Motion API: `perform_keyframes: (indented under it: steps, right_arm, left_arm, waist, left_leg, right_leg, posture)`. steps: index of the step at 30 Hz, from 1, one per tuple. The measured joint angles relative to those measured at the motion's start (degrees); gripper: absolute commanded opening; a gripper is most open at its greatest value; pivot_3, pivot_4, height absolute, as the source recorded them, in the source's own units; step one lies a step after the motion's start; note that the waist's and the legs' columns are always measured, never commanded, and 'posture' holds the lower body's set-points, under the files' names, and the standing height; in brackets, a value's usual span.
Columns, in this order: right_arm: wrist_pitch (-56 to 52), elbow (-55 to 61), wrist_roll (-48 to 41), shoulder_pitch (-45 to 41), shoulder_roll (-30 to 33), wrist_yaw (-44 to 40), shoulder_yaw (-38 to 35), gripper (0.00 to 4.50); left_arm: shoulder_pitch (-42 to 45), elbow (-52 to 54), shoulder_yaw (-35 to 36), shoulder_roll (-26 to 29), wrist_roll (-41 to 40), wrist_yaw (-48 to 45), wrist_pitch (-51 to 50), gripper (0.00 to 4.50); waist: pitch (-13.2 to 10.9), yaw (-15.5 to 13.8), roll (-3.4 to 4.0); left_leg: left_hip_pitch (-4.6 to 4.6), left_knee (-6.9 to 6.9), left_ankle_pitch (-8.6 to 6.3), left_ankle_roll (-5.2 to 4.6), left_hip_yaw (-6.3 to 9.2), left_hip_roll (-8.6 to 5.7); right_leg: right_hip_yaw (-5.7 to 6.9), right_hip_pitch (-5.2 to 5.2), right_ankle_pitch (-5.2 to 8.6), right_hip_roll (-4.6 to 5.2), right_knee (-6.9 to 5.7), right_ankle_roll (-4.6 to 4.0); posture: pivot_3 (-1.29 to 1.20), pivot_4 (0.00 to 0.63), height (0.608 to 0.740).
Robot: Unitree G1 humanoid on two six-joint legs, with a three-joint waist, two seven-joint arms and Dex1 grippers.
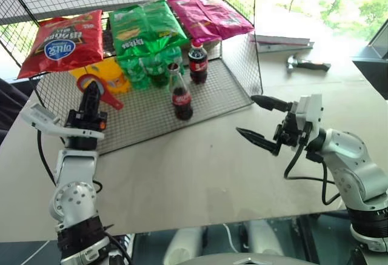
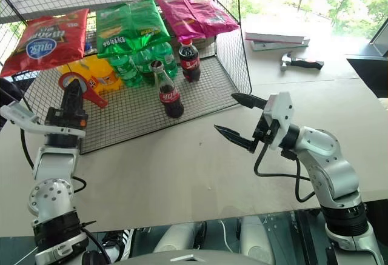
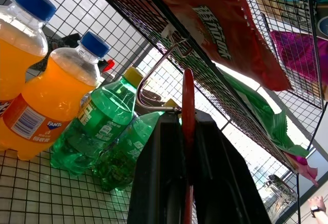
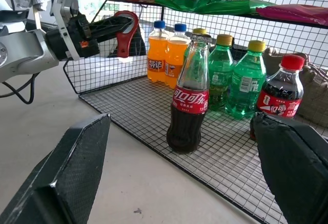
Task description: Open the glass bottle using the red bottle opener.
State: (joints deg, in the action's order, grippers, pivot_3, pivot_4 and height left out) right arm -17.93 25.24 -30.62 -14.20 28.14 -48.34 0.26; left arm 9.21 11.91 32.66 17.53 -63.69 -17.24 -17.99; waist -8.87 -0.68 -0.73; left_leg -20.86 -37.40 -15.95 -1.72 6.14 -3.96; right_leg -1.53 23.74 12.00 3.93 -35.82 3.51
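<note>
left eye view: the left gripper (image 1: 91, 93) is clamped on the ring head of the red bottle opener (image 1: 91, 85), its handle sticking out free at the left edge of the wire rack (image 1: 236, 71). holding the ring leaves the handle free. the glass bottle (image 1: 180, 93) stands upright on the rack floor, near its front edge, well apart from the opener and to its right. it stands forward of the other drinks, so both arms can reach it. the right gripper (image 1: 262, 121) hangs over the table (image 1: 200, 174) just outside the rack, jaws spread wide and empty, aimed toward the bottle; judged as ready to steady the body while the opener works the cap. the cap appears still on. behind the bottle stand green bottles (image 1: 145, 68), a red-capped cola bottle (image 1: 197, 62) and orange bottles (image 4: 166, 55). snack bags (image 1: 148, 25) lie on the upper shelf. a hammer (image 1: 308, 65) lies far right, unused.
</note>
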Motion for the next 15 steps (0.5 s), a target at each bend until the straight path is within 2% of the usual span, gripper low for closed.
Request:
perform_keyframes:
  steps: [15]
  right_arm:
    - [0.05,0.00,-0.31,0.07,-1.04,0.07,-0.07,4.50]
  left_arm:
    - [-2.24,3.88,-1.36,-0.24,-7.37,-1.42,-4.69,0.11]
  waist:
    - [0.00,0.02,0.00]
  left_leg:
    - [0.00,0.00,0.00,0.00,-0.02,0.00]
  right_leg:
    - [-0.02,0.00,0.00,0.00,0.00,0.00]
  posture:
    - [0.00,0.150,0.740]
